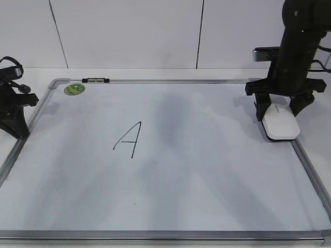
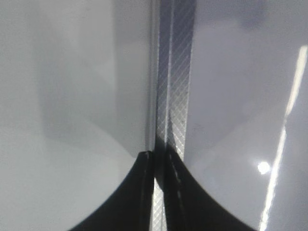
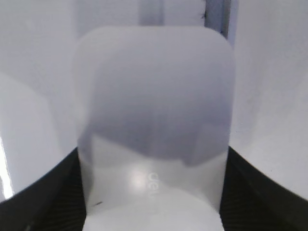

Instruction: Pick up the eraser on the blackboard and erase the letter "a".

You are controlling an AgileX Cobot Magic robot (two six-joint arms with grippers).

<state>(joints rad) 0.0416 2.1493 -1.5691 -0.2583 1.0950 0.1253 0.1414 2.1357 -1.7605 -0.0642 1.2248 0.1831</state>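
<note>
The white eraser [image 1: 280,125] lies at the right edge of the blackboard [image 1: 207,170], a white board with a silver frame. My right gripper [image 1: 277,109] straddles the eraser's far end, its fingers pressed against both sides. In the right wrist view the eraser [image 3: 154,110] fills the space between the black fingers [image 3: 153,192]. A tall capital "A" [image 1: 129,138] is drawn left of centre. No small letter "a" shows on the board. My left gripper [image 1: 21,133] is shut and empty over the board's left frame rail [image 2: 175,86].
A round green sticker [image 1: 74,89] and a small black clip [image 1: 96,80] sit at the board's top left. A tiny dark dot [image 1: 135,203] marks the lower board. A white wall stands behind the table.
</note>
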